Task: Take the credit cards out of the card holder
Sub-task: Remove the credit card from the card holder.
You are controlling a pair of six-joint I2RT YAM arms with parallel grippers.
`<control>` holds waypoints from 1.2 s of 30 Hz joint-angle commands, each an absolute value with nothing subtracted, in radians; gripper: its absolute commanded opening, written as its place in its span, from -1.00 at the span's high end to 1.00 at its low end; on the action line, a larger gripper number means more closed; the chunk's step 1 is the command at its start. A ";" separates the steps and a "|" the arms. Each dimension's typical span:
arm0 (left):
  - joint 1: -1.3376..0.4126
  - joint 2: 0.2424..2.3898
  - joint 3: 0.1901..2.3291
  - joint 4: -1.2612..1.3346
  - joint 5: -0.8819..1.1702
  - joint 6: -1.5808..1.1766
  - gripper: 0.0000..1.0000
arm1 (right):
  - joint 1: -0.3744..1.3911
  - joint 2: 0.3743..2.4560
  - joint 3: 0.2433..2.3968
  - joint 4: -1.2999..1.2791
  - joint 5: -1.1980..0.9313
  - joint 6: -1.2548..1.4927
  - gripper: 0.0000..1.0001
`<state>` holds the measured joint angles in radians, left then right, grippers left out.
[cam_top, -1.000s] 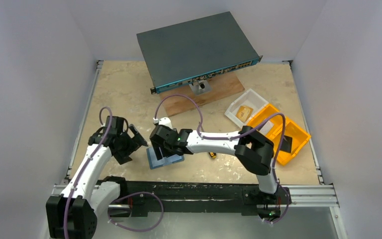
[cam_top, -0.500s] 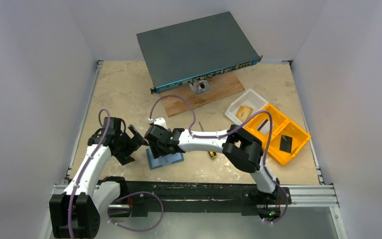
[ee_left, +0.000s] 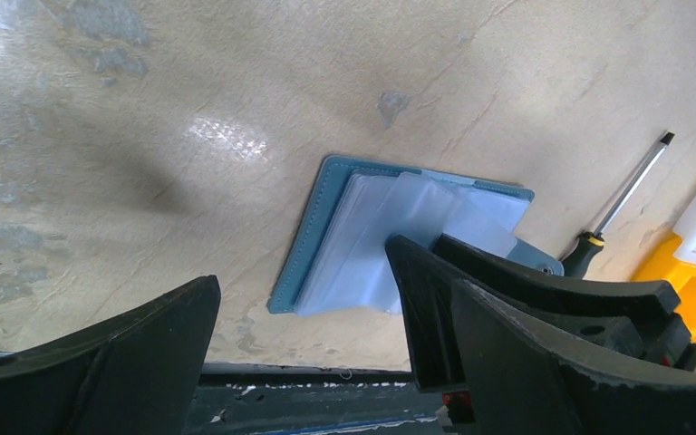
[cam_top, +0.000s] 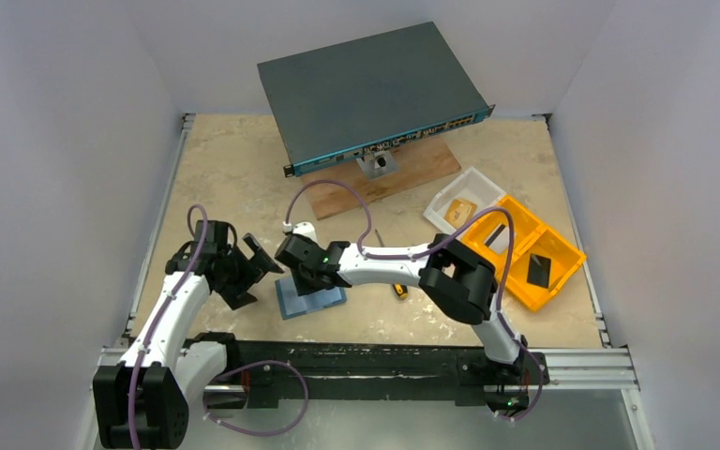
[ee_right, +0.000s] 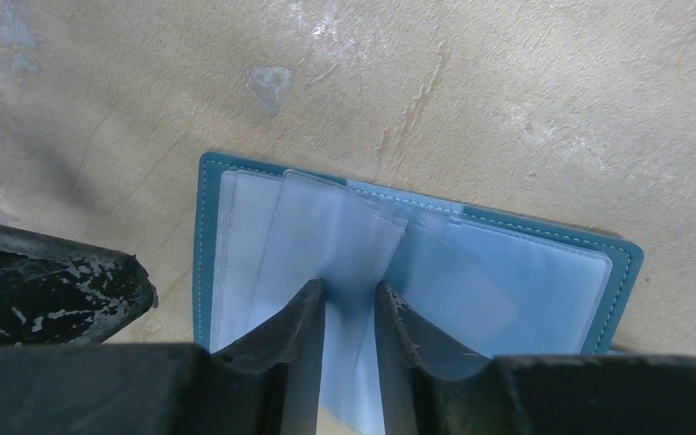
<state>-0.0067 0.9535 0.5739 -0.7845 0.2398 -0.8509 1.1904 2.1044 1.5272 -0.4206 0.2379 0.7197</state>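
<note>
Teal card holder (ee_right: 526, 272) lies open; right pincer (ee_right: 349, 294) is closing on its clear sleeves (ee_right: 326, 236).

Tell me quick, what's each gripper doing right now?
Left gripper: open wide, holding nothing.
Right gripper: fingers closing on a clear sleeve of the card holder.

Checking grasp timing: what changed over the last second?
The right gripper closed in around the clear sleeves of the card holder and is about to pinch them. Its arm shifted slightly left, with the elbow pulling in. Unchanged: the left gripper is open beside the holder, the card holder lies open and flat, and the switch box and yellow tray are in place.
</note>
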 commanded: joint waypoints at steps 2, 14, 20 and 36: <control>0.000 0.954 0.557 -0.740 0.308 -0.814 -0.91 | 1.161 2.059 1.420 -0.347 0.146 0.762 0.62; -0.105 0.968 0.563 -0.685 0.317 -0.818 0.20 | 1.056 1.979 1.218 -0.158 -0.015 0.792 1.00; -0.208 1.044 0.563 -0.637 0.258 -0.850 0.50 | 1.030 1.967 1.174 -0.112 -0.064 0.797 1.00; -0.266 1.204 0.534 -0.524 0.219 -0.859 0.73 | 1.014 1.980 1.150 -0.077 -0.105 0.796 1.00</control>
<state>-0.2531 1.1801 0.5400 -0.5789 0.2344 -0.8539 1.0195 1.9717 1.1770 -0.0353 -0.1169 0.8101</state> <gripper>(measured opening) 0.142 0.005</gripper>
